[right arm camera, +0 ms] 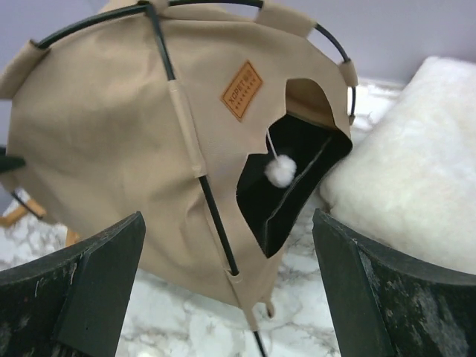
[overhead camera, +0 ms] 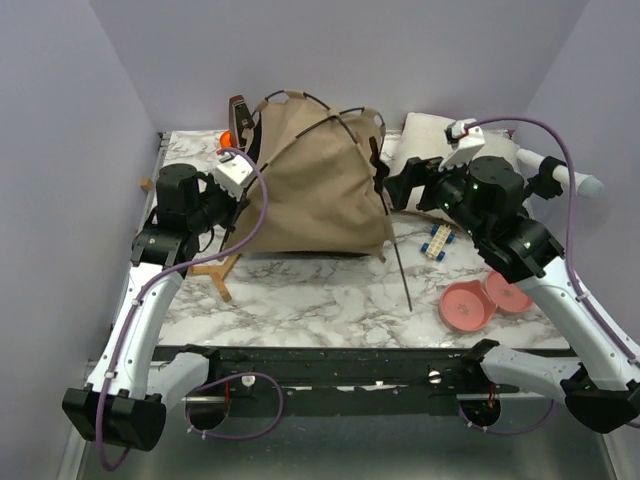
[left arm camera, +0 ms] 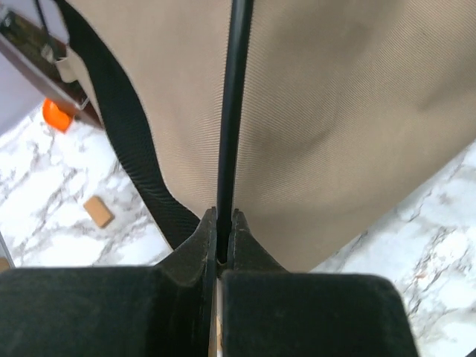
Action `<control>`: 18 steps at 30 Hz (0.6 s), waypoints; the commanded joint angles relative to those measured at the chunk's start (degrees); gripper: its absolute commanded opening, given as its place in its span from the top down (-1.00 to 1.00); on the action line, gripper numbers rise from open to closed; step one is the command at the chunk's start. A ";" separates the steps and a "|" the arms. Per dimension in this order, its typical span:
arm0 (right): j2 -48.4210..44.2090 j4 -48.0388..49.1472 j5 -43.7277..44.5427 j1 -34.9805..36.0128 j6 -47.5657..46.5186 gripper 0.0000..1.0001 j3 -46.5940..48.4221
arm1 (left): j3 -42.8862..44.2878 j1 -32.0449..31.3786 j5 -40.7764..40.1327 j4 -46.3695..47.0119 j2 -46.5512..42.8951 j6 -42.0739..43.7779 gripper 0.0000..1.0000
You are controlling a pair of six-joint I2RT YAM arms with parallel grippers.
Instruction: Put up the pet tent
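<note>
Tent (overhead camera: 315,190) sits at the back-middle of the marble table (overhead camera: 320,295). It's tan, half up and leaning, with thin poles crossing over the top. Its front bottom corner hangs above the tabletop.

Left claw (left arm camera: 222,223) is at the tent's left side, pinched tight on a black pole (left arm camera: 234,97) that runs straight up the tan cloth. The fingers are nearly touching, with only the pole between them. A black strap (left arm camera: 126,134) hangs just beside that pole on the left and curves down behind the left finger.

Right claw (overhead camera: 395,185) is spread wide and holds nothing. It's near the tent's right side, facing the doorway (right arm camera: 286,186). The doorway is dark inside, with a white pompom (right arm camera: 280,171) dangling on a string in front. A brown label (right arm camera: 242,90) is on the cloth above and left of the doorway.

Clutter:
- A white fluffy pillow (overhead camera: 430,140) is right behind the right claw, close to the tent's right edge.
- A loose pole (overhead camera: 398,260) sticks out from the tent's front corner toward the near edge.
- A blue and white toy (overhead camera: 437,243) lies under the right arm.
- Two pink bowls (overhead camera: 467,305) are at front right, touching each other.
- A wooden piece (overhead camera: 215,272) is on the table under the left arm.
- An orange thing (left arm camera: 56,115) and a small tan block (left arm camera: 98,211) are left of the tent, apart from it.
</note>
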 commanded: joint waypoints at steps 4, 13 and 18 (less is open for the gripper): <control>2.11 -2.07 -10.83 -0.17 1.39 -1.00 -9.79 | -0.73 10.70 10.44 1.88 2.96 2.80 1.00; 1.32 0.63 -25.72 -0.17 7.77 -0.94 -25.85 | -2.16 12.58 2.89 3.60 3.20 0.28 1.00; -1.92 -1.82 -25.02 -0.18 9.17 -0.93 -27.57 | -2.67 12.58 -2.43 4.14 3.00 -0.30 1.00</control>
